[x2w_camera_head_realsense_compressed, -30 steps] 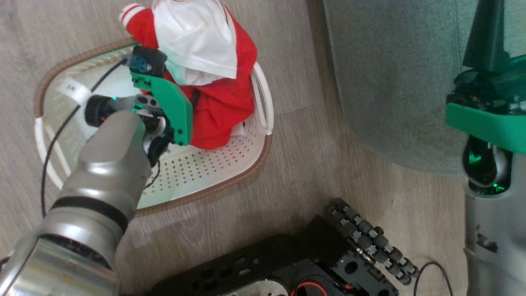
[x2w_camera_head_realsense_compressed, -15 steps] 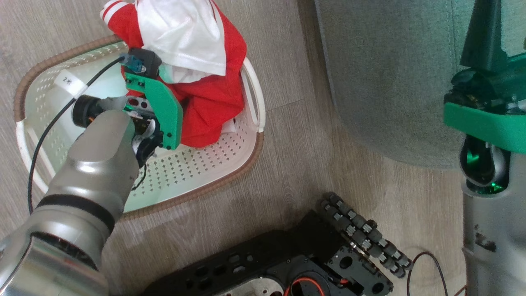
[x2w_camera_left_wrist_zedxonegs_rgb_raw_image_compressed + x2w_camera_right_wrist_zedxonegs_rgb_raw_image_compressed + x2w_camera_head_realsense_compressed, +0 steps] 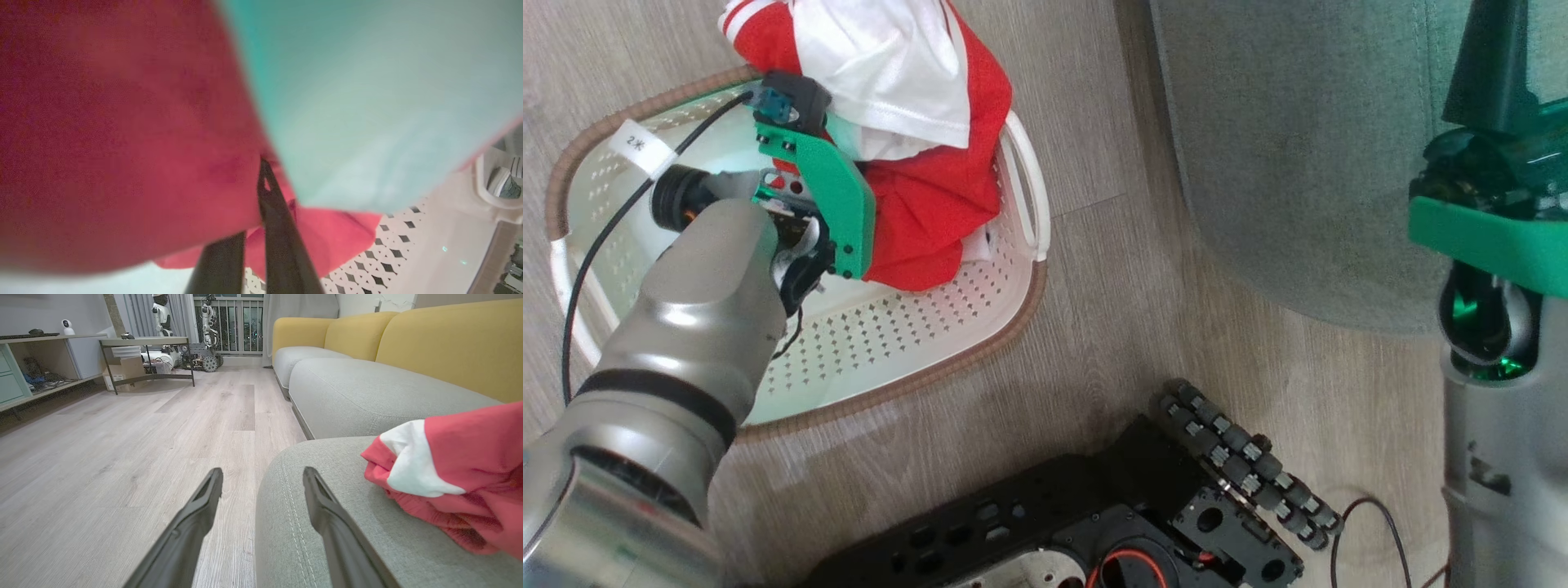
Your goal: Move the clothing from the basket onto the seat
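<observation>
Head view: the cream basket stands on the wooden floor at the left of the frame. The red-and-white clothing is heaped against its upper right wall, and the left arm reaches into the heap. The grey-green seat occupies the upper right.

Left wrist view: the left tool is closed narrow, pinching a fold of the red clothing above the perforated basket.

Right wrist view: the right tool stands wide and empty at the seat's rounded corner. A second red garment lies on the seat at the right of the frame.
</observation>
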### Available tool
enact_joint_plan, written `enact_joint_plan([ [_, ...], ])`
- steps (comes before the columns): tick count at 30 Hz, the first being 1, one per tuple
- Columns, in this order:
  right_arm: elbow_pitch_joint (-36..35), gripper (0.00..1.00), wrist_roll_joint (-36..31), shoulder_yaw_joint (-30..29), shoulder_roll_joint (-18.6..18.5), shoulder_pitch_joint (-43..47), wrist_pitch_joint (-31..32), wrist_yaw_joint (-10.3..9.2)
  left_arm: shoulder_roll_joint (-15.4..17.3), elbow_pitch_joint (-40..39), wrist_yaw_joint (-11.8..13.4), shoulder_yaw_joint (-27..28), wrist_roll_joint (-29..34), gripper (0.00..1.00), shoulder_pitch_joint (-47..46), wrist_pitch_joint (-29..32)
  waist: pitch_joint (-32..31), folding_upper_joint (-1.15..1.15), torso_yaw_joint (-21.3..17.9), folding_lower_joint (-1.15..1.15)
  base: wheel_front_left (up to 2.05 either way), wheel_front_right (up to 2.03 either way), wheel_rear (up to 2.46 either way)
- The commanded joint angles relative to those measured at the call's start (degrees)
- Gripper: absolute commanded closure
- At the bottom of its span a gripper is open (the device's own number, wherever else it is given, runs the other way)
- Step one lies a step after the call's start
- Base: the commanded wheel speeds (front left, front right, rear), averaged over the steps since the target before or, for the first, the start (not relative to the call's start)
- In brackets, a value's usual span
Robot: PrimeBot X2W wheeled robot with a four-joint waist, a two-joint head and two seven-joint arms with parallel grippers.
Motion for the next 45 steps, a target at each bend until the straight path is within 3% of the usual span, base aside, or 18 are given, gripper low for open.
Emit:
enact_joint_plan([
  [1, -1.7, 0.00, 0.6, 0.5, 0.6, 1.3, -0.3, -0.02, 0.9, -1.1, -0.4, 0.4, -0.5, 1.00, 0.2, -0.7, -0.3, 0.00, 0.1, 0.00, 0.00, 0.00, 0.00],
  [14, -0.3, 0.00, 0.1, -0.6, 0.6, 1.8, -0.3, -0.02, 1.1, -6.1, -0.4, -5.6, -4.6, 1.00, 3.9, -7.1, -7.5, 0.00, 2.7, 0.00, 0.00, 0.00, 0.00],
  [28, 3.0, 0.00, -2.7, -0.6, -2.1, 6.8, -0.3, -0.02, 0.4, -12.6, -0.4, -12.3, -9.4, 1.00, 10.4, -18.8, -24.5, 0.00, 8.8, 0.00, 0.00, 0.00, 0.00],
  [40, 6.2, 0.00, -2.0, -0.4, -5.0, 14.7, -0.3, -0.02, 0.6, -18.7, -0.2, -10.2, -10.1, 1.00, 15.0, -24.3, -37.6, 0.00, 13.1, 0.00, 0.00, 0.00, 0.00],
  [45, 7.1, 0.00, -1.3, 0.2, -5.8, 17.4, -0.3, -0.02, 2.1, -25.9, 1.9, -6.8, -7.3, 1.00, 16.6, -24.4, -42.0, 0.00, 14.4, 0.00, 0.00, 0.00, 0.00],
])
